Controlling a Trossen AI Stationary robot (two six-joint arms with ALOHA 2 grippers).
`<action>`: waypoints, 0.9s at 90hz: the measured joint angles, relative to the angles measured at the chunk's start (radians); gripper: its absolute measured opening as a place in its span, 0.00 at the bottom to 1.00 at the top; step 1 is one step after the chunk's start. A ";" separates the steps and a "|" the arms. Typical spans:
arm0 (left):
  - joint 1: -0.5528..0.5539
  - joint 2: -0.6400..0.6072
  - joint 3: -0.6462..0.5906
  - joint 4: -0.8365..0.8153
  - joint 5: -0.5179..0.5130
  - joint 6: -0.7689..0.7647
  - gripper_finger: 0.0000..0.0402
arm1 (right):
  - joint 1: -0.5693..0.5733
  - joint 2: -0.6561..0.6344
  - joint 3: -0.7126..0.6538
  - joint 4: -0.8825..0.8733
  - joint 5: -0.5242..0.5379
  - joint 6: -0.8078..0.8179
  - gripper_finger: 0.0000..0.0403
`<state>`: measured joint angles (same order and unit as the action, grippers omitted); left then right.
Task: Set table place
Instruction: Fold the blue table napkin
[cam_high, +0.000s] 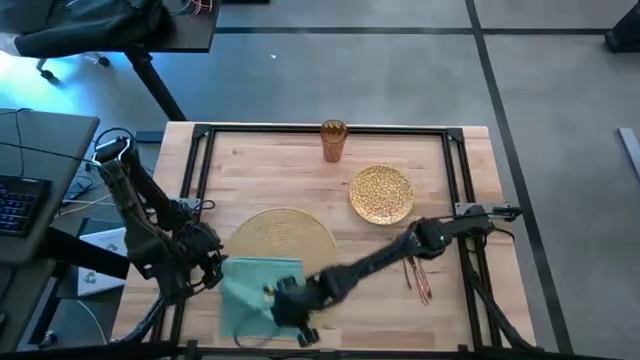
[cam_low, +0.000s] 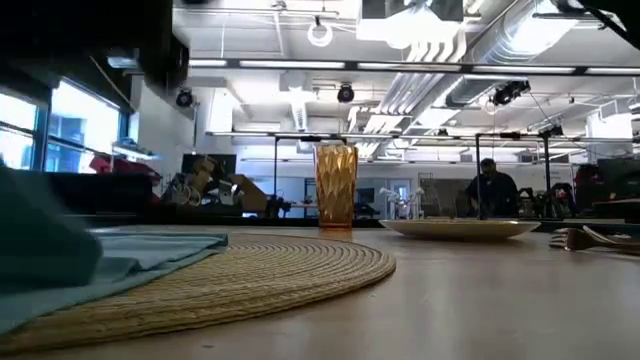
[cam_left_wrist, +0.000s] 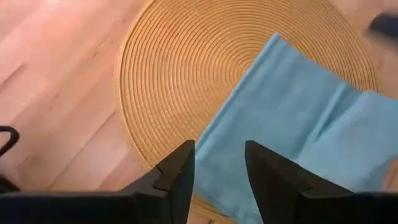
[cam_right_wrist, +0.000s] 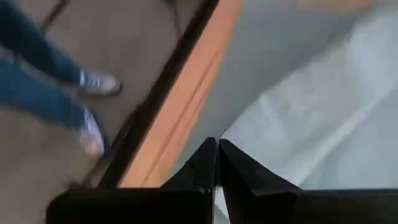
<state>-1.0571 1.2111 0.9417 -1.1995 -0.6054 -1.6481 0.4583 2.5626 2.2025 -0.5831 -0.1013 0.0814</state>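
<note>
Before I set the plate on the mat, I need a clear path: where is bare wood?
Bare wood lies between the amber cup and the placemat, and between the placemat and the gold plate. It is crowded at the near edge: napkin, both hands, the left hand and the right hand, and cutlery beside the right arm.

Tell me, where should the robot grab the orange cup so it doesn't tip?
Probably around the middle of the amber cup, coming in level from the table's open near side. It stands upright, tall and narrow with a faceted wall, so a side squeeze should hold steadier than pinching the rim. Nothing crowds it; the gold plate sits apart.
</note>
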 joint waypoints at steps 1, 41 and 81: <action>-0.001 0.000 0.000 0.005 0.001 0.004 0.31 | 0.002 0.001 -0.007 0.001 0.006 0.009 0.00; -0.041 0.058 0.000 0.124 0.082 0.046 0.31 | 0.017 -0.016 -0.014 0.074 0.030 0.213 0.01; -0.081 0.060 -0.060 0.610 0.266 0.296 0.31 | -0.027 -0.005 0.023 0.158 -0.013 0.511 0.32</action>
<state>-1.1385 1.2712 0.8822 -0.5900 -0.3390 -1.3519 0.4311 2.5576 2.2256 -0.4248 -0.1141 0.5922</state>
